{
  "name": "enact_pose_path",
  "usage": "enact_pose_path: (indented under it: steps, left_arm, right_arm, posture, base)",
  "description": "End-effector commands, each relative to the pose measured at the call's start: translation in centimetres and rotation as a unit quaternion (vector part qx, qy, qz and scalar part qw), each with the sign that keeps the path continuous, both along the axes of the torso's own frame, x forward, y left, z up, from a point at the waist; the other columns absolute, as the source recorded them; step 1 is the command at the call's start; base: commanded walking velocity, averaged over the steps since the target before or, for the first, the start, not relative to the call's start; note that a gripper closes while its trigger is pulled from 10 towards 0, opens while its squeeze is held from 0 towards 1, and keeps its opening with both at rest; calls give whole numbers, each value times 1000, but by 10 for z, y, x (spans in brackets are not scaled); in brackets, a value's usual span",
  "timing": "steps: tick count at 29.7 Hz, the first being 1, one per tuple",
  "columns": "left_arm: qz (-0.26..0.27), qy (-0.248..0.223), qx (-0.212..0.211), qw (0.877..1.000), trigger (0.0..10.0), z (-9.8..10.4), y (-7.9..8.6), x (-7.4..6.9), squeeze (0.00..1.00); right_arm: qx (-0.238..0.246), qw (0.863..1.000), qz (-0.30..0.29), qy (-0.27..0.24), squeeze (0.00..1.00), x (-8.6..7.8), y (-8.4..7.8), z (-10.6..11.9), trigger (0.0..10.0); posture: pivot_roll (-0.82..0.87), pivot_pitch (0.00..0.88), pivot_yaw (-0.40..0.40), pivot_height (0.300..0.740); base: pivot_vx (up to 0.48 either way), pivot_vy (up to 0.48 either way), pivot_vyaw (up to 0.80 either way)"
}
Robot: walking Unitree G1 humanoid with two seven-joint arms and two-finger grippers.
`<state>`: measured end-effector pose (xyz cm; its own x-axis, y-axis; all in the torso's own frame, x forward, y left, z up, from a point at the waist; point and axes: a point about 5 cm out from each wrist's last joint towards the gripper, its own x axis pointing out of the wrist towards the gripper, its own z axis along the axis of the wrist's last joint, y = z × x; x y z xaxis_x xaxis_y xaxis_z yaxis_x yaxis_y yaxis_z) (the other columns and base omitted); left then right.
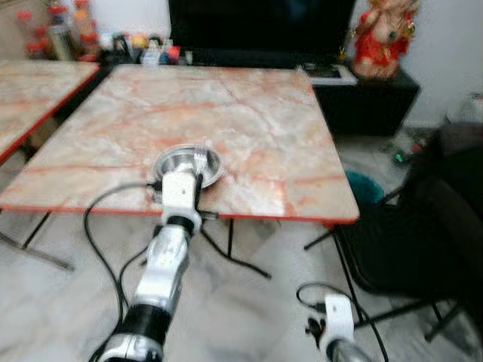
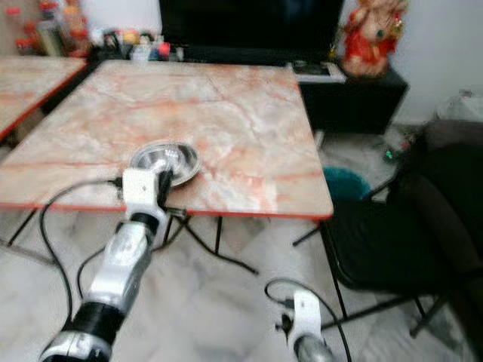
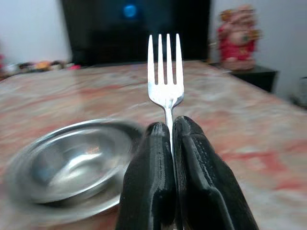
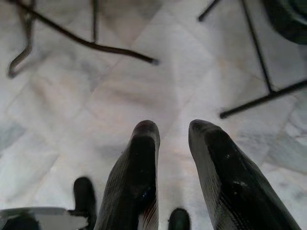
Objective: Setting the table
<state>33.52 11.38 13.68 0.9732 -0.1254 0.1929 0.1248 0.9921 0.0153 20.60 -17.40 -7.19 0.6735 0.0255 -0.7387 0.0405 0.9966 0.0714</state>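
Observation:
A steel bowl (image 1: 186, 164) rests near the front edge of the marble-patterned table (image 1: 249, 121). My left gripper (image 3: 170, 127) is shut on a silver fork (image 3: 165, 72), held with its tines pointing away from the wrist. The fork sits well above the table, at the bowl's right rim (image 1: 201, 157). The bowl (image 3: 72, 163) lies beside the fingers in the left wrist view. My right gripper (image 4: 172, 129) hangs low beside my body, open, with nothing between its fingers, pointing at the tiled floor.
A second table (image 1: 30, 98) stands at the left. A dark TV cabinet (image 1: 362, 98) with a red and gold statue (image 1: 385, 34) lines the far wall. A black folding chair (image 1: 407, 241) stands at the table's right. Cables and table legs (image 1: 226, 249) cross the floor below.

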Motion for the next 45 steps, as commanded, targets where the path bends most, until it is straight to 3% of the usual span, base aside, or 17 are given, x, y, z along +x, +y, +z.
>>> enact_pose_path:
  steps: [1,45]
  left_arm:
    - [-7,-7,-3,1000,10000,3,-2,1,0]
    - [-19,-10,0,1000,10000,3,-11,1,0]
  right_arm:
    - [-1,1000,-3,-3,0,1,-1,1,10000]
    - [10,1000,-1,-8,0,1,0,1,10000]
  posture:
    - [-12,0,-52,727]
    - [-14,0,-56,727]
  base:
    - [289,0,0]
    - [301,0,0]
